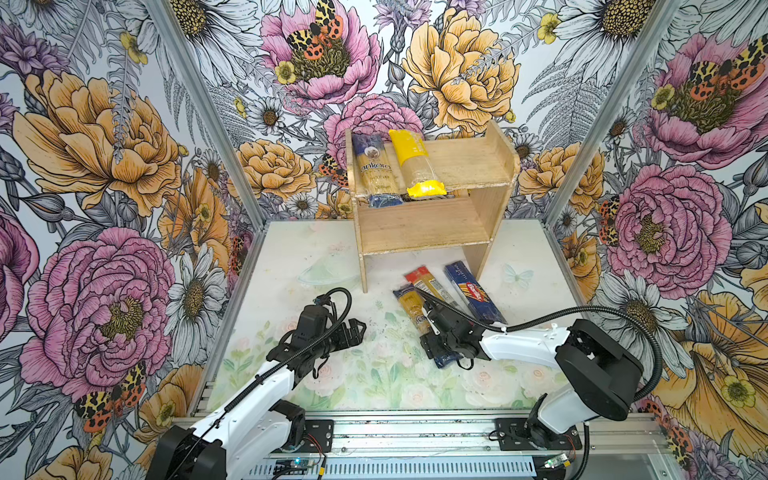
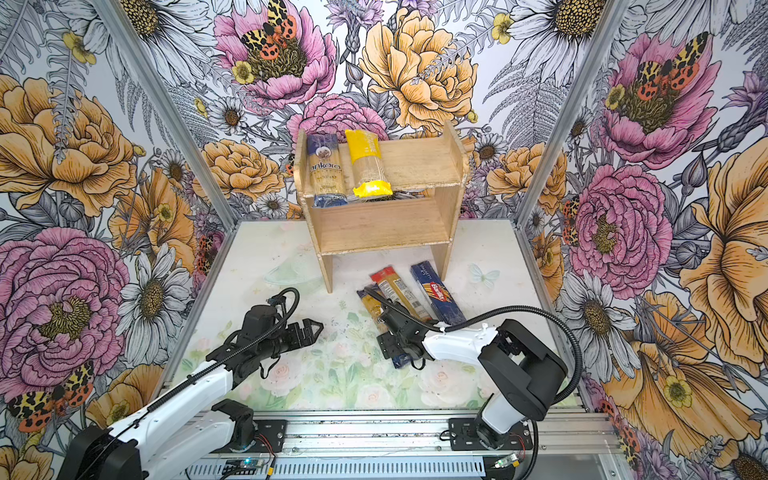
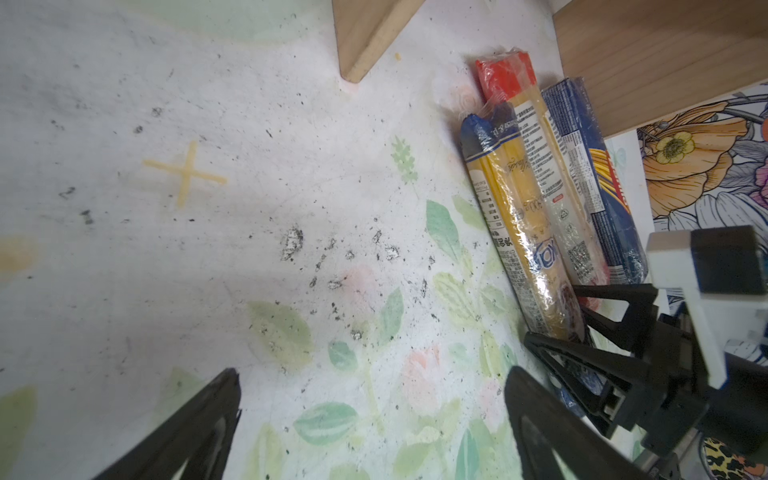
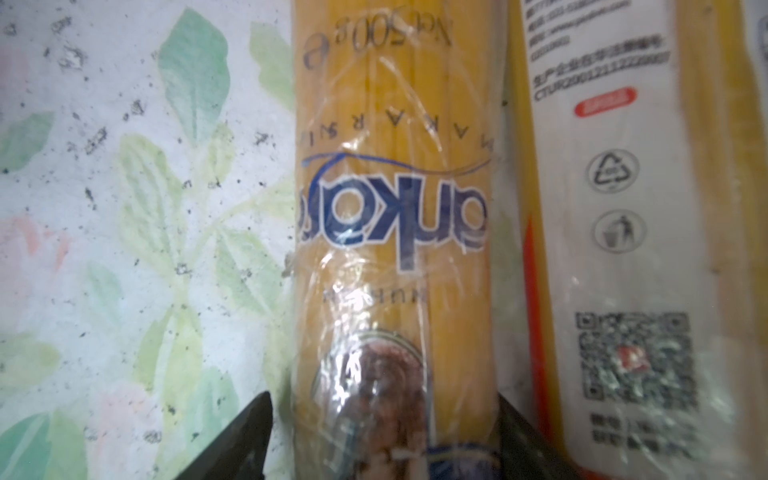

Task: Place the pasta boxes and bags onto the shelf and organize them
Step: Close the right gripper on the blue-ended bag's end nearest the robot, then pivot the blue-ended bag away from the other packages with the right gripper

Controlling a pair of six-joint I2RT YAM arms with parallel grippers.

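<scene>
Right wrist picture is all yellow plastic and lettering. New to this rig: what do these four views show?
A left arm and a right arm share a table. Top views look down on everything; wrist views ride the arms. The right wrist camera is close above a slim blue-ended bag, the right end effector straddling it, not clearly squeezing. A red-ended pack and a dark blue pack lie beside it. The left end effector is open, empty. On the shelf, upper tier, lie a blue bag and a yellow-ended bag.

We see bright, even light and faint shadows in both top views; the right wrist view is blurred, with glare on the pasta bag (image 4: 395, 208).
</scene>
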